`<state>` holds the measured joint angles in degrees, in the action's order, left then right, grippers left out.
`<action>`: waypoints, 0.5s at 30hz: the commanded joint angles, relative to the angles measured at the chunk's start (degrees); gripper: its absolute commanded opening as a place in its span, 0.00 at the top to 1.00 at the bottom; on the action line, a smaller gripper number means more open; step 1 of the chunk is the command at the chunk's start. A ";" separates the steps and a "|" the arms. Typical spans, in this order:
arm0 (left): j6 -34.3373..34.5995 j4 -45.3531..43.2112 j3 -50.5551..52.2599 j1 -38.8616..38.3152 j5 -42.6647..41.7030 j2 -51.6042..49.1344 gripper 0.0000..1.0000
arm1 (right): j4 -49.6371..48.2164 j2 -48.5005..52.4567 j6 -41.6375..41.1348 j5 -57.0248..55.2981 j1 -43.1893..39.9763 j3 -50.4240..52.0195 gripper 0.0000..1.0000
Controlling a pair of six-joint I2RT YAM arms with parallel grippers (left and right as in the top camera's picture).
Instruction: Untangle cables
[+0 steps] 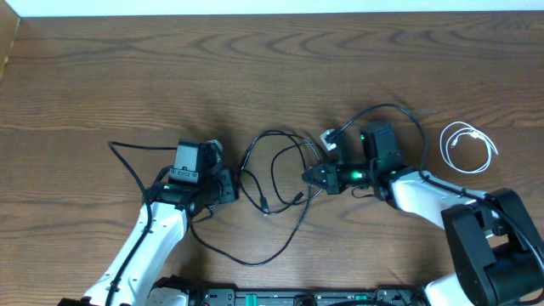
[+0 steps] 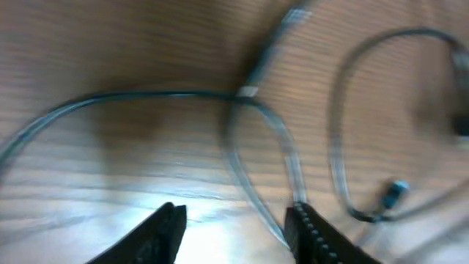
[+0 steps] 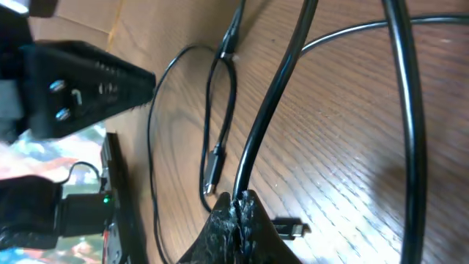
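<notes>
Two black cables (image 1: 274, 167) lie in tangled loops on the wooden table between my arms, and one runs on to the left past (image 1: 127, 157). Their plug ends (image 1: 265, 206) lie near the middle. My right gripper (image 1: 309, 177) is shut on a black cable (image 3: 272, 110), pinched at the fingertips (image 3: 242, 204). My left gripper (image 1: 232, 188) is open and low over the table. In the left wrist view a cable loop (image 2: 253, 150) runs just inside the right finger of the open jaws (image 2: 236, 224). The white cable (image 1: 467, 146) lies coiled apart at the right.
A thicker black wire of the right arm (image 1: 399, 112) arches above its wrist. In the right wrist view the left arm (image 3: 73, 81) shows at upper left, and two plug ends (image 3: 212, 174) (image 3: 290, 229) lie near the jaws. The table's front rail (image 1: 297, 297) runs below.
</notes>
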<state>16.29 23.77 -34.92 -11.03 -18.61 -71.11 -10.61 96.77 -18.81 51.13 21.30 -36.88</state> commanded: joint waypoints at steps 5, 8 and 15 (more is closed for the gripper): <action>-19.65 0.00 -0.11 -0.09 -27.23 -0.55 0.46 | -8.28 0.37 -12.87 -2.05 1.49 0.24 0.99; -19.67 0.07 0.02 -0.46 -29.64 -1.33 0.45 | -15.39 0.37 -17.38 1.53 1.46 0.24 0.99; -19.41 -0.20 0.17 -3.06 -32.44 -4.07 0.45 | -23.26 0.37 -24.92 4.35 1.68 0.24 0.99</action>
<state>-1.41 23.62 -34.92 -13.04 -46.92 -74.22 -33.54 96.92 -38.65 53.25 22.52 -36.62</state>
